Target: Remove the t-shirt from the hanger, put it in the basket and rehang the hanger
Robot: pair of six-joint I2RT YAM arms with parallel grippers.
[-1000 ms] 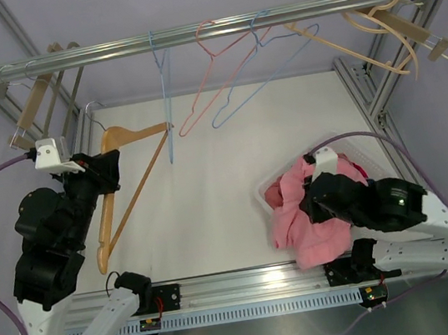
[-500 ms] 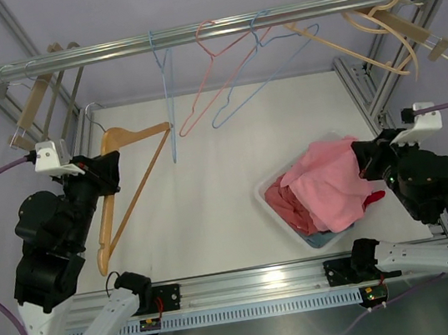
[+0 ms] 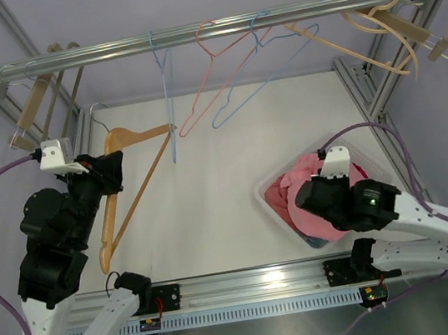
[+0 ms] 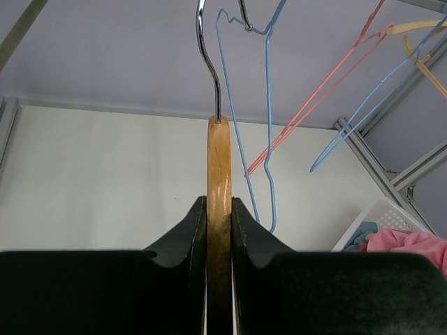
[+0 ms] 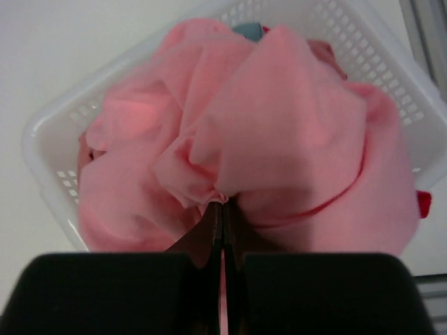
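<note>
A bare wooden hanger with a metal hook is held at the left of the top view; it also shows in the left wrist view. My left gripper is shut on the hanger's body. The pink t-shirt lies bunched in the white basket at the right, off the hanger. My right gripper is shut on a fold of the pink t-shirt above the basket; in the top view the arm hides its fingers.
Blue, pink and tan wire hangers hang from the metal rail across the back. Wooden hangers hang at the rail's right end. Other clothes lie under the t-shirt in the basket. Aluminium frame posts stand at both sides.
My right arm has swung the pink t-shirt from the basket's front-left side, over it to the right, then down into the basket. The left arm and hanger have barely moved.
</note>
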